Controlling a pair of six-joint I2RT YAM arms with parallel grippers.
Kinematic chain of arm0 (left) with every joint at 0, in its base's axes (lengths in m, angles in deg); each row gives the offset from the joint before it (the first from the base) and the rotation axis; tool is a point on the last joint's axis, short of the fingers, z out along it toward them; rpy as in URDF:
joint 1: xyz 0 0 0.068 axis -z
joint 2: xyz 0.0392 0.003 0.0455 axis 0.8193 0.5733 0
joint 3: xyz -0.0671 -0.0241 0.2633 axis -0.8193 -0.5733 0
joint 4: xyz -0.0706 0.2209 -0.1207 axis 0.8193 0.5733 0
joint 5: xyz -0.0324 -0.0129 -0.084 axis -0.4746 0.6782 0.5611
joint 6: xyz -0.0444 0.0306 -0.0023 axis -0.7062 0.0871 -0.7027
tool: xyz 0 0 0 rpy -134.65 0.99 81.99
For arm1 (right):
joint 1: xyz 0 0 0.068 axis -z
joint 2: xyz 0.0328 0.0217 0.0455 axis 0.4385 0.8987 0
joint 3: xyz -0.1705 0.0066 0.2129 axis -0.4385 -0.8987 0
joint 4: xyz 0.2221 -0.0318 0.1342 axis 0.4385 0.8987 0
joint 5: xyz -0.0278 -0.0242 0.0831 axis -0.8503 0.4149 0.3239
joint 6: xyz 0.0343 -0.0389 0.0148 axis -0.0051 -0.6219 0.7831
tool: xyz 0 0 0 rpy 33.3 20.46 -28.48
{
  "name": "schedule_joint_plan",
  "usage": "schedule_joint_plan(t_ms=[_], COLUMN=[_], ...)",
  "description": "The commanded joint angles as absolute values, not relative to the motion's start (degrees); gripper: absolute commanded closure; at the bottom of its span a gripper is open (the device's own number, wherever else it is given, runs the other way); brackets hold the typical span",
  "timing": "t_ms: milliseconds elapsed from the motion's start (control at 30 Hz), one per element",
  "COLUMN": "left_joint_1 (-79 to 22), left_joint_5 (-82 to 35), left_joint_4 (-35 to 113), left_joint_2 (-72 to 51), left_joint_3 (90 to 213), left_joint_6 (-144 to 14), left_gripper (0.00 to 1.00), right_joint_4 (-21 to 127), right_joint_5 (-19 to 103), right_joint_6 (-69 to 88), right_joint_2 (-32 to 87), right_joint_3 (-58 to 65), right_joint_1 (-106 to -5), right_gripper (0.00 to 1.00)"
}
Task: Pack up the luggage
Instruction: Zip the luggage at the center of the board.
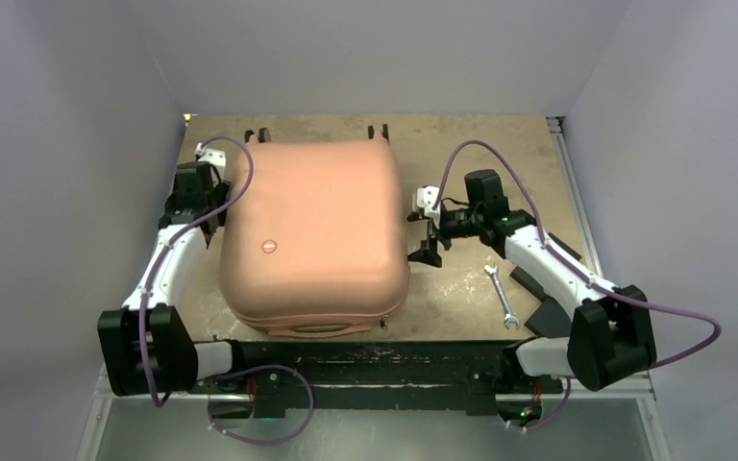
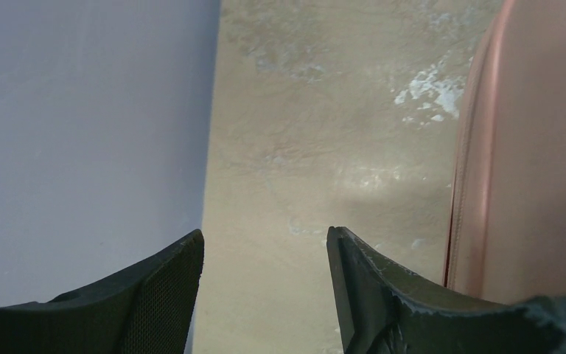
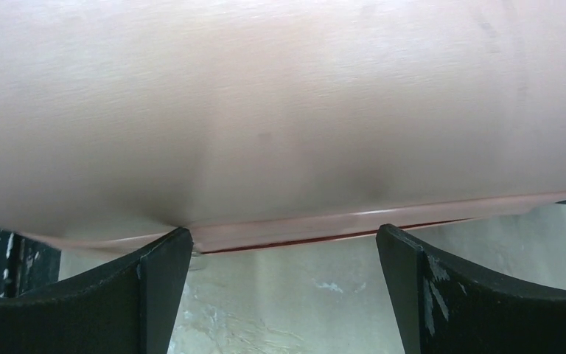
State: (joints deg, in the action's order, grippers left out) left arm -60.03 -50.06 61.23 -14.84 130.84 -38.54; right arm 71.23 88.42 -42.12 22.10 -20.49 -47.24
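Note:
The luggage is a large salmon-pink hard-shell suitcase lying flat and closed in the middle of the table, its dark wheels at the far edge. My left gripper is open at the suitcase's left side, over bare table; the shell's left wall shows beside my right finger. My right gripper is open and empty at the suitcase's right side, pointing at it. In the right wrist view the shell fills the upper frame, its seam just beyond my fingertips.
A silver wrench lies on the table right of the suitcase. Flat black pads sit near the right arm's base. A grey wall runs close along the left. A black rail borders the near edge.

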Motion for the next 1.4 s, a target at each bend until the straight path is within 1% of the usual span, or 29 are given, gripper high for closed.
schedule_joint_plan(t_ms=[0, 133, 267, 433, 667, 833, 1000, 1100, 1200, 1267, 1367], left_joint_1=[-52.4, -49.2, -48.4, -47.7, -45.2, -41.6, -37.6, -34.6, -33.2, -33.1, -33.2], left_joint_5=[-33.8, -33.0, -30.5, -26.9, -24.3, -23.1, -22.3, -22.4, -23.2, -24.3, -27.2], left_joint_4=[67.8, 67.7, 69.2, 69.6, 69.5, 69.3, 69.7, 69.9, 70.2, 70.4, 70.8], left_joint_2=[-10.1, -8.9, -8.4, -9.0, -4.0, 0.2, 4.3, 5.8, 6.6, 6.6, 6.2], left_joint_3=[130.7, 132.6, 134.1, 132.7, 135.7, 140.5, 143.7, 144.9, 146.2, 146.9, 148.8], left_joint_6=[-42.6, -43.7, -44.0, -44.4, -46.2, -48.6, -50.3, -50.8, -51.1, -51.2, -51.2], left_gripper=[0.38, 0.38, 0.37, 0.36, 0.34, 0.34, 0.33, 0.33, 0.33, 0.33, 0.31], right_joint_4=[55.2, 50.5, 46.4, 40.4, 39.9, 40.9, 42.1, 42.8, 44.5, 45.5, 46.7], right_joint_5=[87.1, 83.1, 77.8, 70.8, 62.1, 60.7, 59.9, 58.9, 55.2, 53.9, 53.3], right_joint_6=[-28.4, -25.6, -22.6, -19.2, -15.9, -14.9, -11.6, -10.2, -10.0, -10.5, -12.2], right_joint_2=[23.0, 25.5, 29.4, 34.3, 43.9, 48.5, 52.3, 53.2, 52.0, 49.8, 44.9], right_joint_3=[-18.0, -17.5, -16.3, -13.8, -4.9, 2.4, 9.9, 13.5, 14.8, 13.7, 8.3], right_joint_1=[-48.7, -48.7, -48.7, -48.7, -48.5, -47.2, -42.4, -39.2, -36.5, -34.6, -31.2], right_gripper=[0.01, 0.01, 0.01, 0.01, 0.01, 0.01, 0.01, 0.01, 0.01, 0.01, 0.01])
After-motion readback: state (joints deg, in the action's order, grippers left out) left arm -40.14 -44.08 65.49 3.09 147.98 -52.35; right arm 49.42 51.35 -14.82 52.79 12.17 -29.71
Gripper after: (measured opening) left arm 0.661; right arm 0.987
